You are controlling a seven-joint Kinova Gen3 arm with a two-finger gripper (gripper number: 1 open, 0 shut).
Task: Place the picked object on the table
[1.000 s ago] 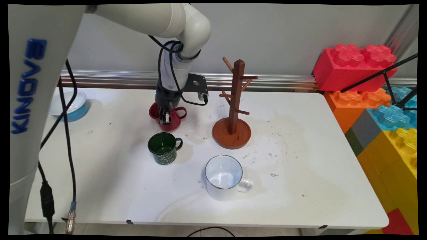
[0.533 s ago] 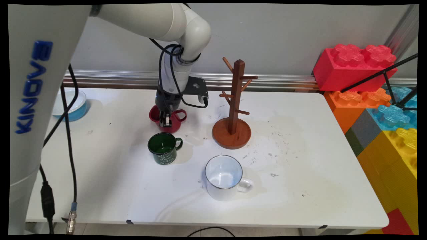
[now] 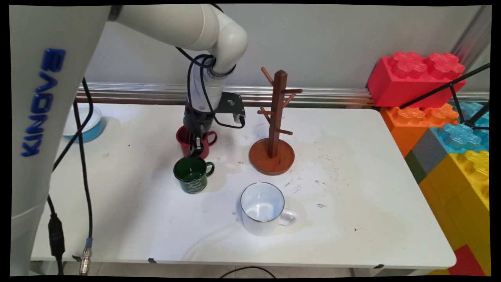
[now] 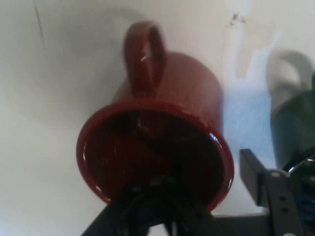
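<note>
Since a second ago, my gripper has carried the red mug slightly toward the table's near side, and the mug now looks closer to the green mug. From the fixed camera I see the red mug at the white table's back left, its handle pointing toward the wooden mug tree on the right, its long axis roughly upright. One black finger reaches down over the rim on the near side. The green mug stands just in front of it, handle to the right; a white mug sits nearer me, well apart, and a blue bowl rests at the far left edge.

Through the hand camera, the red mug fills the picture, mouth toward the lens and handle at the top. My gripper pinches its near wall. The green mug shows at the right edge.
</note>
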